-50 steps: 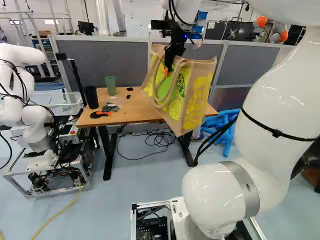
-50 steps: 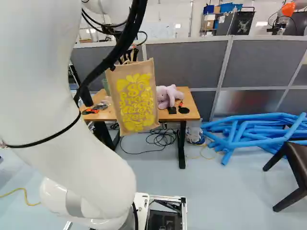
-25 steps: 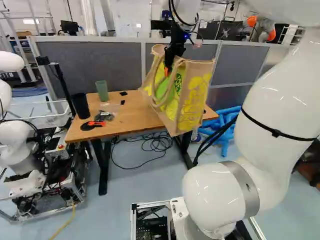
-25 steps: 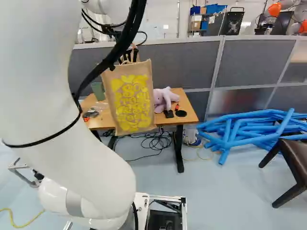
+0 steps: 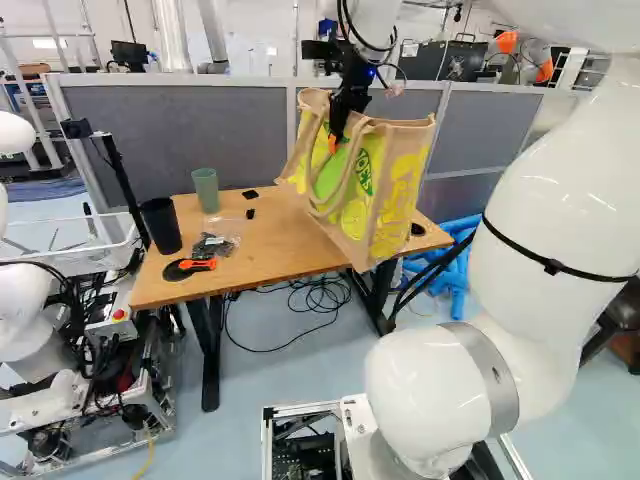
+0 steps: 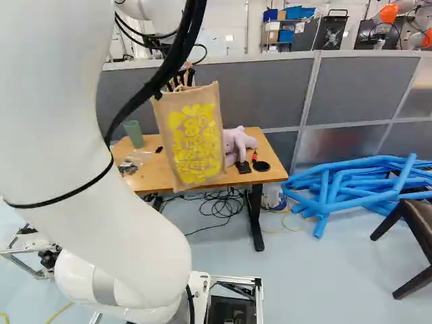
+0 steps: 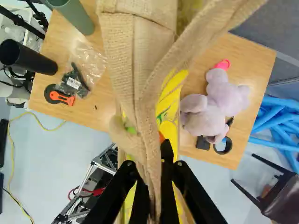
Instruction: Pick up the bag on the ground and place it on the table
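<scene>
**Coarse tan bag (image 5: 395,200) dangles by the worktop (image 5: 240,250)**

Boxy, rough-woven, splashed with yellow print, it hangs from strap fabric pinched between the black hand's (image 5: 335,140) two fingers, near the smooth wooden top's front edge. The hand points downward. A fuzzy lilac plush (image 7: 217,102) lies there.

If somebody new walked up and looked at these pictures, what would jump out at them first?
Probably the big tan bag with bright yellow print, hanging by its handle from the black gripper and seen against the wooden table. Next might be the pale purple stuffed toy lying on that table, then the heap of bright blue tubes on the floor at the right of the right base view.
</scene>
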